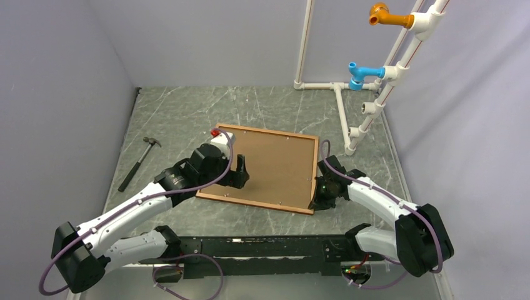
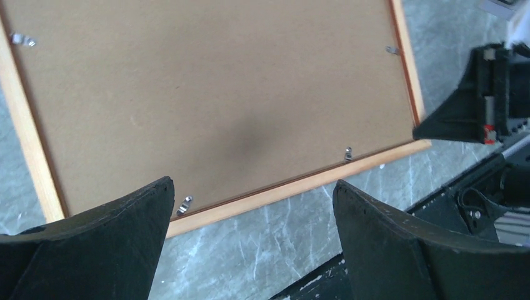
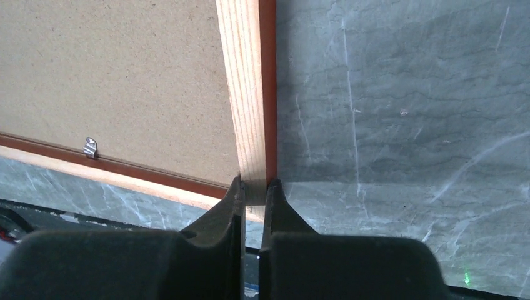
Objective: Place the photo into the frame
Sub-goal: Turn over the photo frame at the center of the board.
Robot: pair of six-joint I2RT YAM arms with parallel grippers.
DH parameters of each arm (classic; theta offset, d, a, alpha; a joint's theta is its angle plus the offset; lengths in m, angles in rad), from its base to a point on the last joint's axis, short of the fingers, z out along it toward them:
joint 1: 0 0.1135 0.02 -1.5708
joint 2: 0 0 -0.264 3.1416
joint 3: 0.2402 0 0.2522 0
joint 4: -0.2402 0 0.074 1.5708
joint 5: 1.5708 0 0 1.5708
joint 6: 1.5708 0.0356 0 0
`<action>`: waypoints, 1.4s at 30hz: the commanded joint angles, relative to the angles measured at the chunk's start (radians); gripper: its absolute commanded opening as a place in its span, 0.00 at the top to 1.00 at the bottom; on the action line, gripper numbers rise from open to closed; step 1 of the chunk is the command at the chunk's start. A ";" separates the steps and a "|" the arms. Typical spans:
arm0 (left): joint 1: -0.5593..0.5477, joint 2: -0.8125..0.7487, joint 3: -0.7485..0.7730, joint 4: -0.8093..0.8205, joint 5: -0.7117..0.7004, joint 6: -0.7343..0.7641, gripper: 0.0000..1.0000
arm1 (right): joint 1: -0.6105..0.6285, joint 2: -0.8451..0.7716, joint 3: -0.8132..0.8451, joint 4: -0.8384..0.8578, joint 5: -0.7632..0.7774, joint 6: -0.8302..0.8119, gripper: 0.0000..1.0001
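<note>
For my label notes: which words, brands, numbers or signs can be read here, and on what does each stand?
None: no readable text shows on the frame, its brown backing board, the hammer or the pipe rack.

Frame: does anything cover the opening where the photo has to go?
Yes. The backing board lies in the frame and fills its back, with metal clips along its edge. The photo is not in view.

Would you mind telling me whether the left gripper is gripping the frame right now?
No, the left gripper hangs wide open above the frame, with nothing between its jaws.
</note>
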 commanded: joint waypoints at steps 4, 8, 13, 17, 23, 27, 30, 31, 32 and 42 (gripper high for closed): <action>-0.105 0.080 0.087 0.095 0.011 0.164 0.01 | 0.006 0.027 0.103 -0.043 -0.001 -0.021 1.00; -0.188 0.171 0.177 0.020 -0.074 0.236 0.00 | 0.005 0.004 0.177 -0.134 -0.012 -0.047 1.00; -0.304 0.197 0.203 0.000 -0.154 0.341 0.01 | 0.002 -0.022 0.257 -0.211 -0.039 -0.062 1.00; -0.394 0.184 0.190 -0.003 -0.225 0.406 0.02 | -0.002 -0.038 0.330 -0.269 -0.065 -0.074 1.00; -0.536 0.189 0.172 -0.018 -0.408 0.446 0.02 | -0.008 -0.044 0.442 -0.358 -0.075 -0.106 1.00; -0.602 0.231 0.166 -0.018 -0.510 0.457 0.03 | -0.010 -0.042 0.506 -0.394 -0.119 -0.117 1.00; -0.646 0.276 0.164 -0.001 -0.567 0.468 0.04 | -0.011 -0.038 0.559 -0.421 -0.137 -0.121 1.00; -0.656 0.289 0.162 0.009 -0.577 0.475 0.04 | -0.012 -0.037 0.575 -0.428 -0.142 -0.123 1.00; -0.665 0.305 0.164 0.016 -0.586 0.477 0.04 | -0.011 -0.036 0.593 -0.436 -0.148 -0.124 1.00; -0.709 0.513 0.219 -0.003 -0.887 0.447 0.14 | -0.011 -0.053 0.667 -0.487 -0.191 -0.126 1.00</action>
